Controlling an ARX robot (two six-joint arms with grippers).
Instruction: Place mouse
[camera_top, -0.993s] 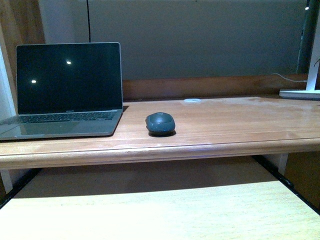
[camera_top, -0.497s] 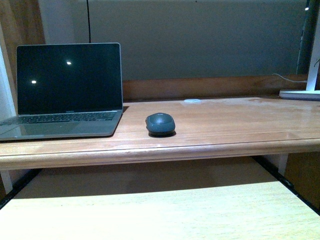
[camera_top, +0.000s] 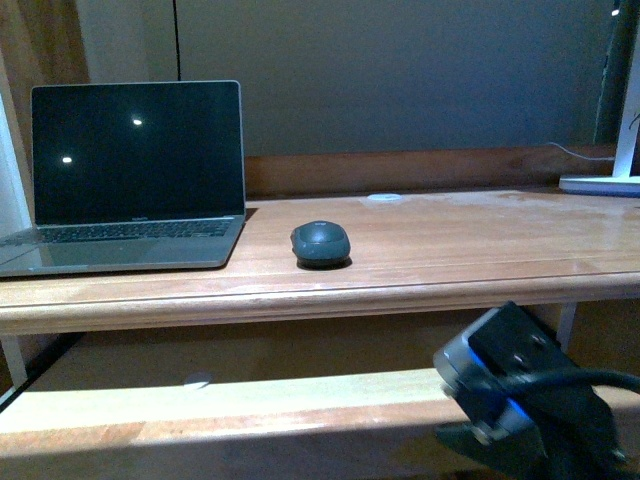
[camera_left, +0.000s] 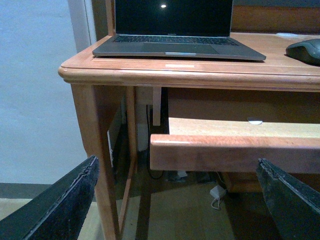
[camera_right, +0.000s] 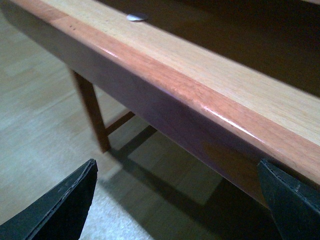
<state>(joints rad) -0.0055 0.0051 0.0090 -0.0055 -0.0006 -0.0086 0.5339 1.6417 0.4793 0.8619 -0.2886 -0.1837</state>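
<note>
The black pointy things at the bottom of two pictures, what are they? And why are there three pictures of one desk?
They belong to a robot with two arms. Each arm ends in a pincer for grabbing things. The robot carries three cameras: one on its body looking straight ahead, and one on each wrist.

In the left wrist picture, the two dark tips are the left pincer, wide open and empty. The right wrist picture shows the right pincer, also open and empty, below the edge of the pull-out shelf.

The body camera shows the desk. On it sit an open laptop with a dark screen and a small dark mouse beside it. The blurry dark shape low on the right is the robot's right arm.
</note>
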